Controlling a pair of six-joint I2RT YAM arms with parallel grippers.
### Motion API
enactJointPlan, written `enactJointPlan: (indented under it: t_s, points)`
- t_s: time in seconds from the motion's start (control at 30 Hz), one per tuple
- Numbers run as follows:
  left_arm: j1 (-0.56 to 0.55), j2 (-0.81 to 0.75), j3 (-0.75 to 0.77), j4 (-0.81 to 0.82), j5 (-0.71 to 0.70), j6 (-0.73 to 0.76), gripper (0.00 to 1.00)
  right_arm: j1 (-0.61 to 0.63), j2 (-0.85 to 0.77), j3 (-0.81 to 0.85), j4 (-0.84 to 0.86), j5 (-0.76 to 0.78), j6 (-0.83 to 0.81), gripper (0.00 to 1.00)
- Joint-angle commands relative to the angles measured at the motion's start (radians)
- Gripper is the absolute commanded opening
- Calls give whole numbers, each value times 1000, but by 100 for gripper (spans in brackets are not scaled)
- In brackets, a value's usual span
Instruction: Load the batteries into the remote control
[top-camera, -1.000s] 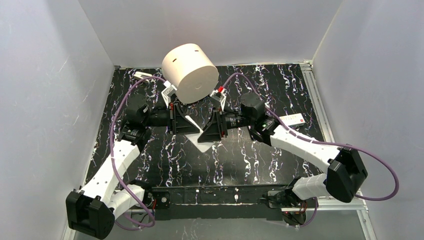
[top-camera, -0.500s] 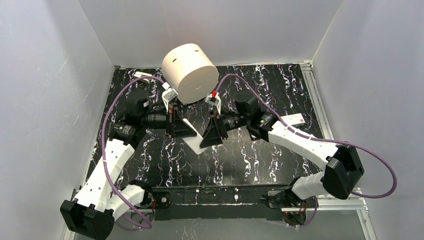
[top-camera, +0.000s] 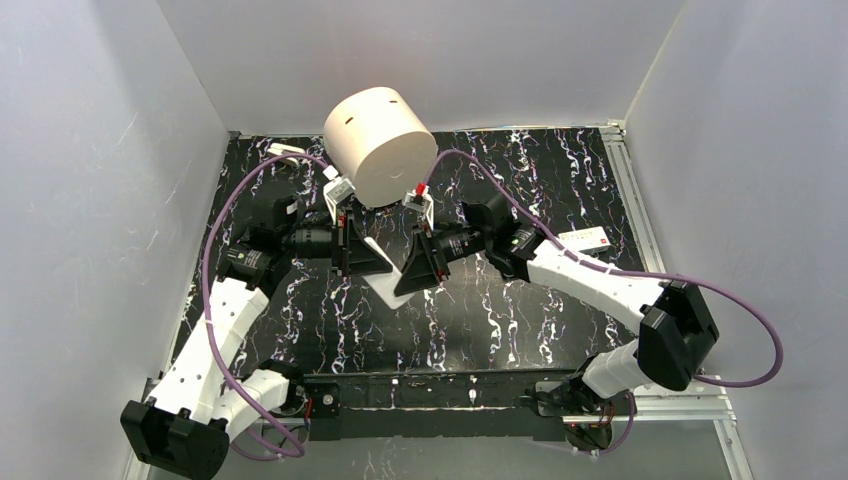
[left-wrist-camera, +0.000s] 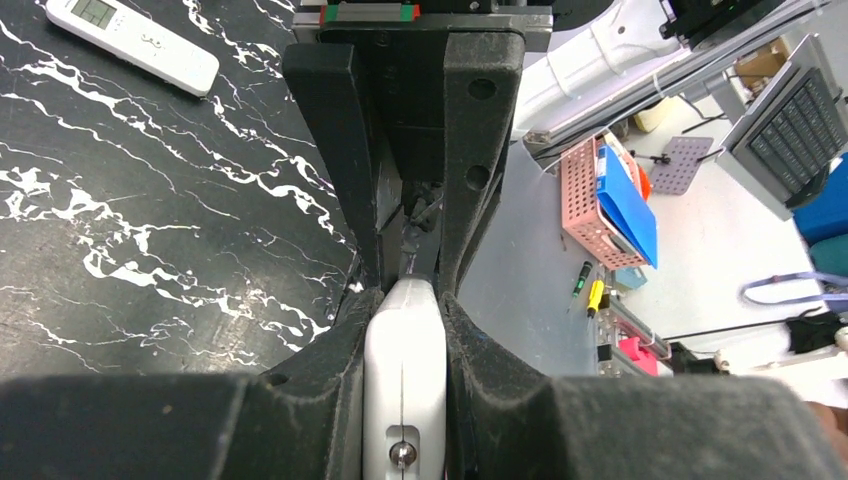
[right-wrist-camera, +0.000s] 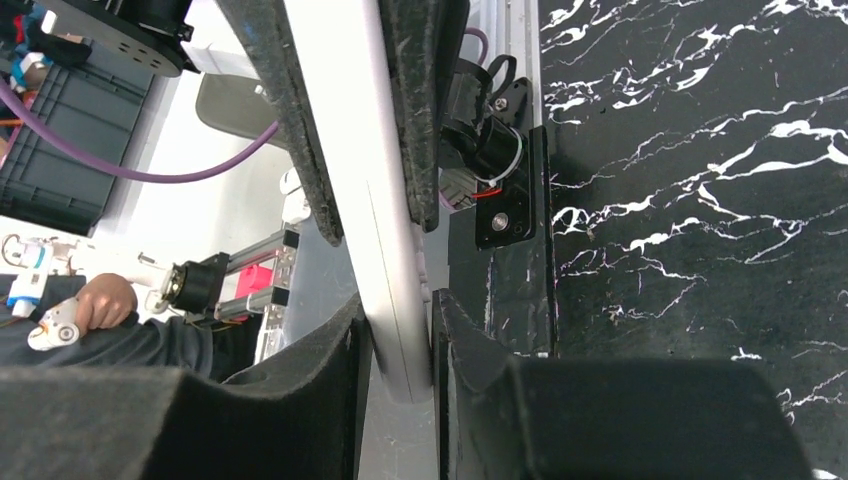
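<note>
Since a second ago both arms have shifted a little, the left elbow drawing back toward the wall and the right wrist carrying its end of the load slightly down and toward the bases. At the far left a plain white wall (top-camera: 100, 200) bounds the bench (top-camera: 470, 320), a black slab veined with white like marble. Near its far left corner lies a small white piece (top-camera: 285, 150), too small to make out. The left tool (left-wrist-camera: 405, 300) is clamped tight on one end of the remote control (top-camera: 383, 288), which hangs above the middle of the bench, lifted clear of it. Behind it a big cream cylinder (top-camera: 380, 145) covers part of the far edge; whether it stands on the bench I cannot tell. The right tool (right-wrist-camera: 397, 305) grips the other end of the same remote, which fills the gap between its pads. Well to the right a second remote (top-camera: 585, 238) lies flat on the bench, just beside a metal rail (top-camera: 638, 220) along the right edge. Beyond that rises the right wall (top-camera: 740, 150). Past the bench, the left wrist view shows a pink perforated basket (left-wrist-camera: 585, 200) in the room.
</note>
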Motion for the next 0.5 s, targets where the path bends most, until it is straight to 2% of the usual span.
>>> enactJointPlan:
  t_s: [0.0, 0.1, 0.13, 0.23, 0.27, 0.37, 0.47]
  points:
    - [1, -19, 17, 16, 18, -12, 10, 15, 16, 10, 137, 16, 62, 27]
    - [0, -24, 16, 1, -20, -7, 33, 15, 13, 2, 143, 42, 71, 8]
    - [0, -27, 16, -8, -44, -5, 44, 15, 7, -2, 135, 63, 69, 1]
    - [0, -38, 14, -38, -111, 10, 70, 14, -17, -16, 99, 158, 57, 1]
    - [1, -41, 15, -55, -140, 17, 82, 12, -27, -25, 91, 190, 57, 1]
    - [2, -50, 33, -124, -288, 41, 98, 10, -68, -56, 63, 305, 61, 1]
    - [1, -47, 76, -231, -588, 53, 99, 5, -113, -82, -35, 449, 32, 1]
